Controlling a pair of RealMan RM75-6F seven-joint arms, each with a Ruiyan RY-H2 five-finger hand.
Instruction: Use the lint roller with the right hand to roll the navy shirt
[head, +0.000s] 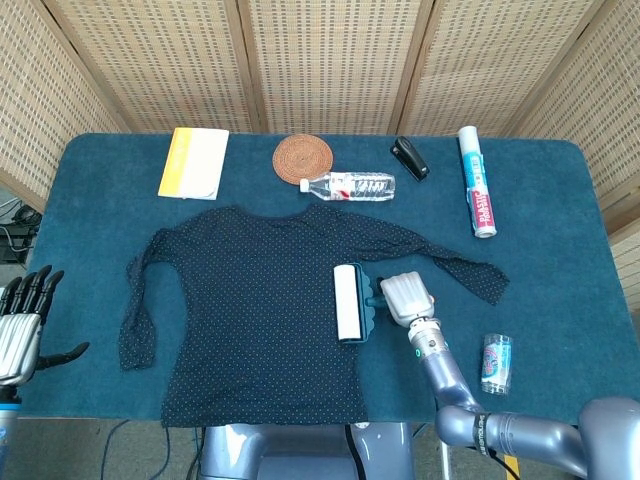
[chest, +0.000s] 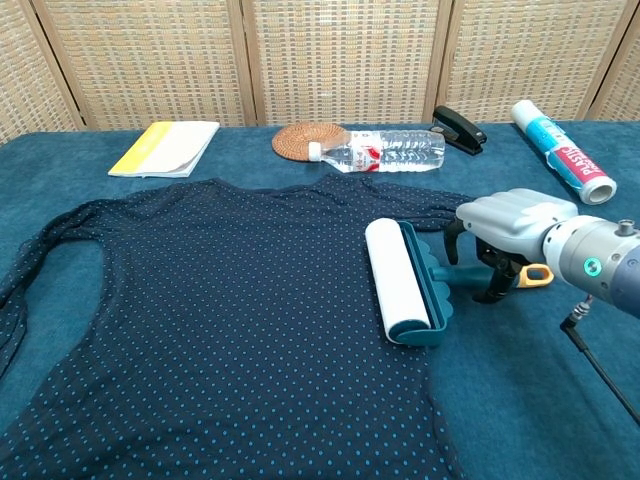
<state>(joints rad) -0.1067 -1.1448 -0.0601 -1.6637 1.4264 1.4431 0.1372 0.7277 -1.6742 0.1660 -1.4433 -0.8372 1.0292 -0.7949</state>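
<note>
Chest view, tube (chest: 563, 155): label partly legible.
Right hand (chest: 505, 232): fingers (chest: 489, 285) curled around lint roller (chest: 410, 281) handle.
Left hand (head: 20, 330): fingers spread, empty.

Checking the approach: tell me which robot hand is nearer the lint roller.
Right. The right robot hand is over the lint roller handle; the left robot hand hangs off the table's left edge, far from it.

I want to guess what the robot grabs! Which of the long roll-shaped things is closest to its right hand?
The lint roller, lying on the navy shirt. The right hand is over its teal handle, while the water bottle and white tube lie far back on the table.
</note>
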